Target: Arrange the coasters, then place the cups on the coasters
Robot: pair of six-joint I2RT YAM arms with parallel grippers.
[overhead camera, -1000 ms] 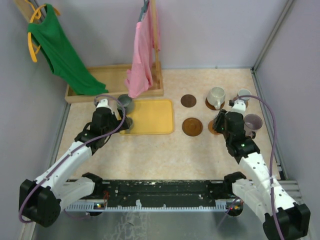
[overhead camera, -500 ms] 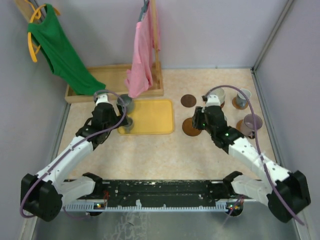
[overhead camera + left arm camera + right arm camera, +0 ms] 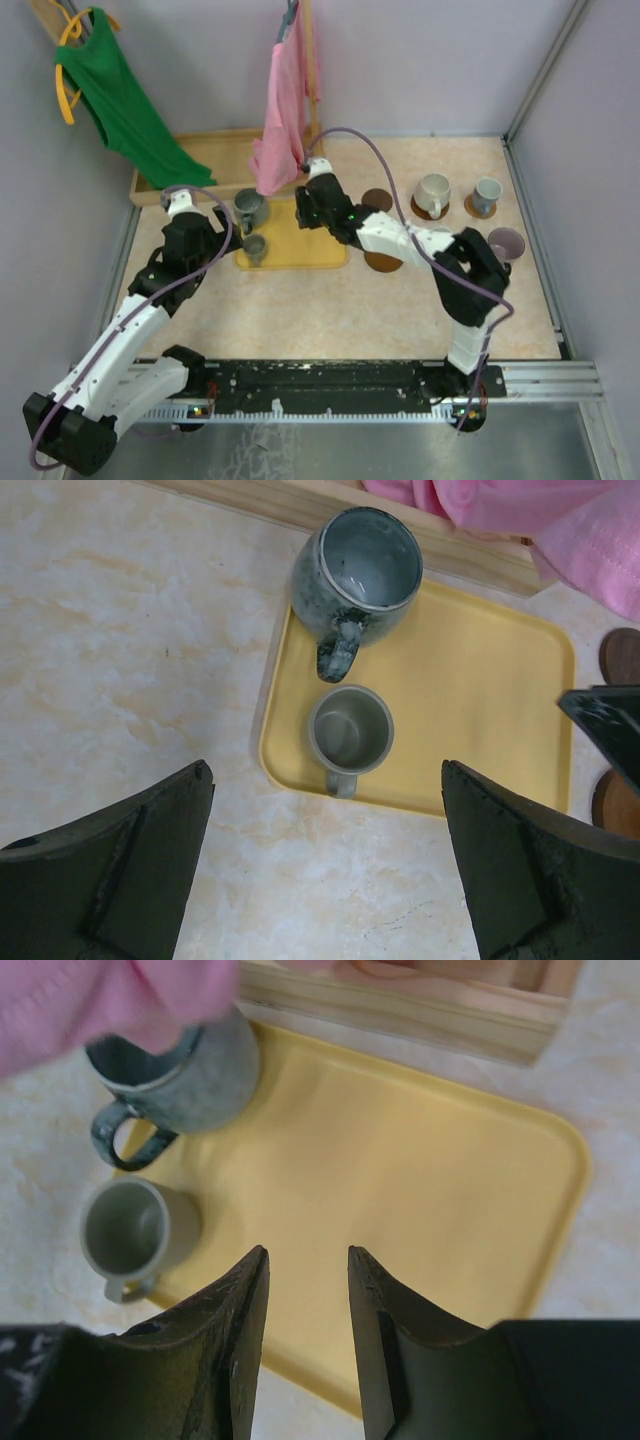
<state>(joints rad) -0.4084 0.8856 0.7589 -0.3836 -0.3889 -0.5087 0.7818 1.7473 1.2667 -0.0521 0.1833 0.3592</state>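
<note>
A green top [image 3: 120, 100] hangs far left above a wooden frame [image 3: 215, 150]. The left arm [image 3: 140, 310] hovers short of the yellow tray [image 3: 300, 250], left jaws released wide, holding nothing. Two cups stand at the tray's left edge: a dark cup [image 3: 248, 207] behind, a small grey cup [image 3: 254, 247] in front. A pink cloth [image 3: 282, 120] hides part of the dark cup from the right wrist camera. The right arm [image 3: 400, 238] reaches across a brown coaster [image 3: 380, 264] to the tray, right jaws slightly parted, gripping nothing. A second coaster [image 3: 377, 200] lies behind. Further right, a cream cup [image 3: 433, 192] and a blue cup [image 3: 486, 193] sit on coasters; a mauve cup [image 3: 505, 243] stands in front.
</note>
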